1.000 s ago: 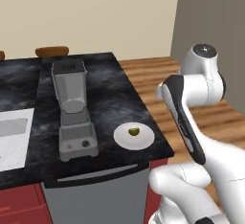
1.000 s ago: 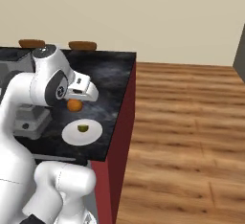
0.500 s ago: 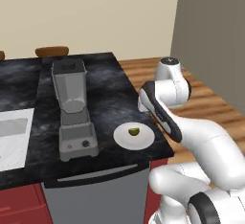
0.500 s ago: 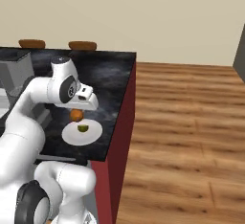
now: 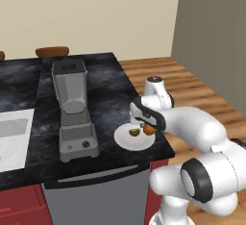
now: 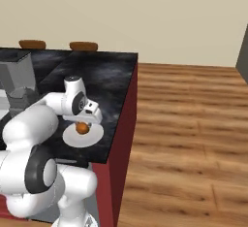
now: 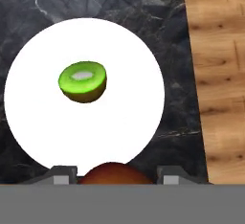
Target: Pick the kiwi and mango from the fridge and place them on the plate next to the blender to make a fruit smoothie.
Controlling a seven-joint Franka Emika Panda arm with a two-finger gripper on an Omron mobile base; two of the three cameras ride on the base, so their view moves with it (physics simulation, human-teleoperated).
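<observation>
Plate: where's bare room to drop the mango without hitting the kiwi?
On the plate the kiwi sits left of centre in the hand view. Bare white lies right of it toward the wood-floor side, and below it, toward the gripper shut on the mango. The upper-left part is the crowded bit.

No readable text, label, brand, number or sign on anything.

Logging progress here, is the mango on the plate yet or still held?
Still held: the pincer is shut on the mango just above the plate, beside the kiwi.
</observation>
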